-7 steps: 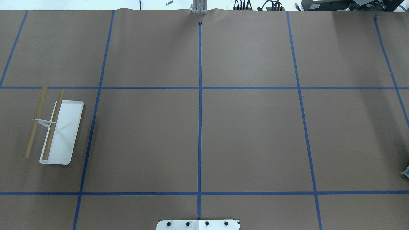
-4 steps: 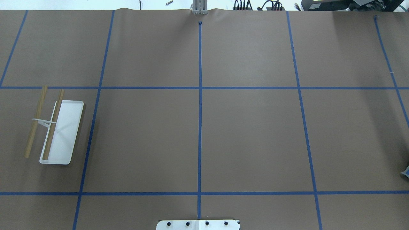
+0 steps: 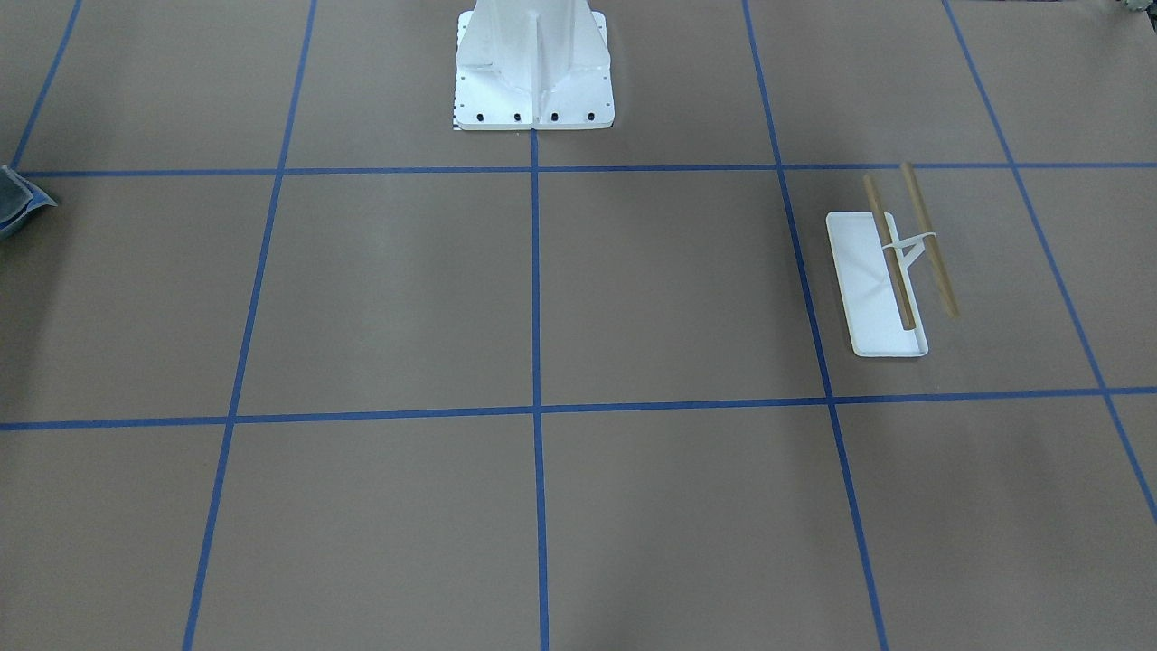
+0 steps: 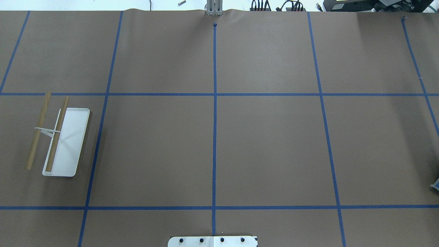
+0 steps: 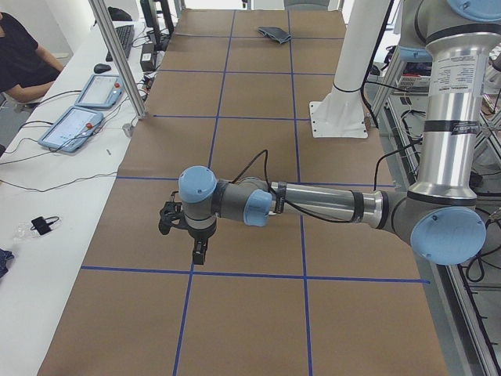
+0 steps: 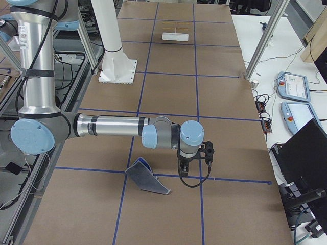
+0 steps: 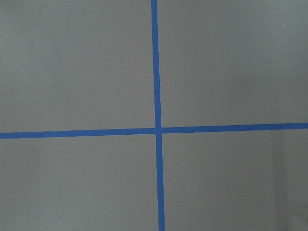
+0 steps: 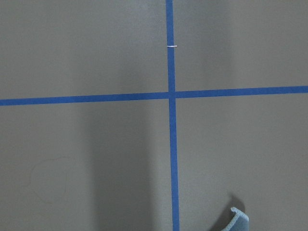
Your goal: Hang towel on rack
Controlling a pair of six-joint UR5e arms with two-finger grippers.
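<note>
1. Brown-papered table [image 4: 267,147] with a blue tape grid [image 4: 214,137]; white bolted pedestal [image 3: 533,63] at the robot's edge.
2. the rack [image 4: 61,137] stands at the left end in the overhead view. Both dowel bars [image 4: 57,133] are bare, nothing hung.
3. the towel [image 6: 148,178] lies bunched on the table at the far right end. Only a corner shows at the overhead view's right edge. It is well apart from the rack, with the whole table between.
4. right gripper [image 6: 183,168] hangs over the table just beside the towel, not touching it. Fingers spread or pressed together: cannot tell, since it is seen from the side camera only. Its wrist view catches just a towel edge at the bottom.
5. left gripper [image 5: 200,252] hovers over a tape cross near the left end. Finger state: cannot tell. Its wrist view shows only paper and tape.
6. Progress, as a judgement: nothing done. Grasping, carrying across and draping are all left.
7. Against the earlier overhead frames there is no visible difference. Rack and towel corner sit in the same spots.
</note>
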